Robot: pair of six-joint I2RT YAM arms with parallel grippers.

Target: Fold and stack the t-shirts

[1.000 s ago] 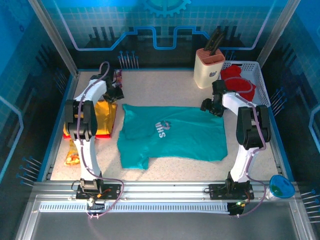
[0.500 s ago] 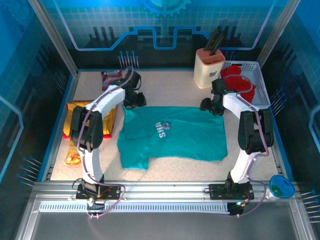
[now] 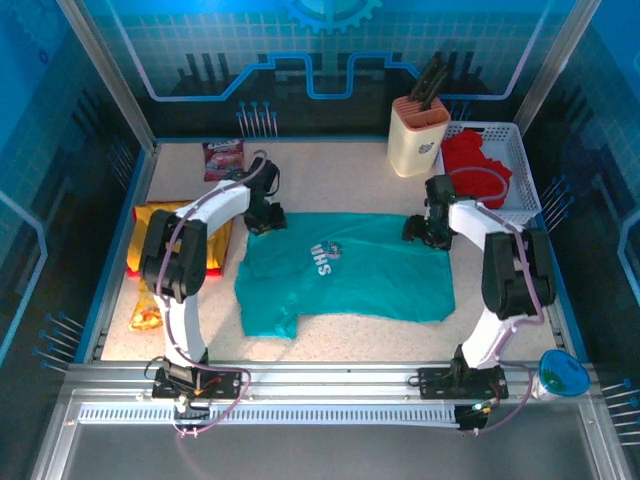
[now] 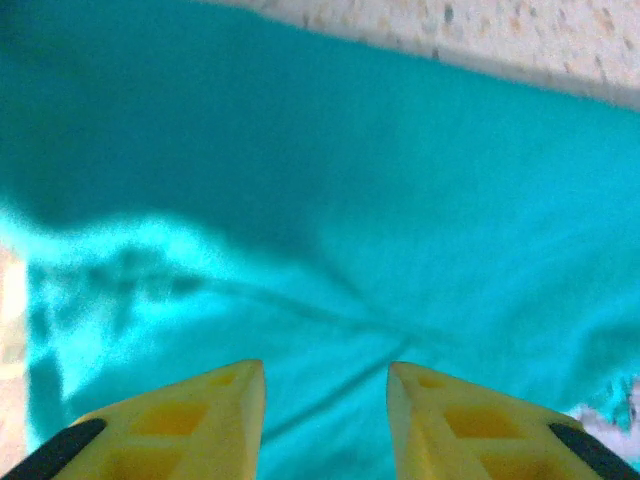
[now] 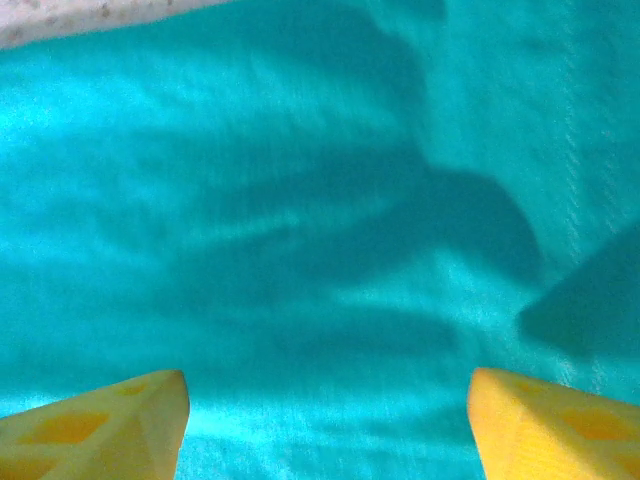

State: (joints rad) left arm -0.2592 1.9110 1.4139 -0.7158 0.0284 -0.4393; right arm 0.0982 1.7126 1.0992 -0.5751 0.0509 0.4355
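Observation:
A teal t-shirt (image 3: 345,272) with a white chest print lies spread flat in the middle of the table. My left gripper (image 3: 264,219) hovers over its far left corner, jaws open, with teal cloth (image 4: 330,230) under its yellow fingertips (image 4: 225,400). My right gripper (image 3: 428,229) stands at the far right corner, jaws wide open above the teal cloth (image 5: 320,250). A folded yellow t-shirt (image 3: 168,232) over a red one lies at the left edge. A red t-shirt (image 3: 478,165) sits in the white basket (image 3: 520,175).
A cream knife block (image 3: 418,135) stands at the back next to the basket. A pink snack packet (image 3: 223,157) lies at the back left and an orange one (image 3: 146,316) at the left front. A blue cup (image 3: 561,375) sits off the table's right front corner.
My left arm swung from the yellow shirt across to the teal shirt's far left corner. My right gripper shifted slightly over the far right corner.

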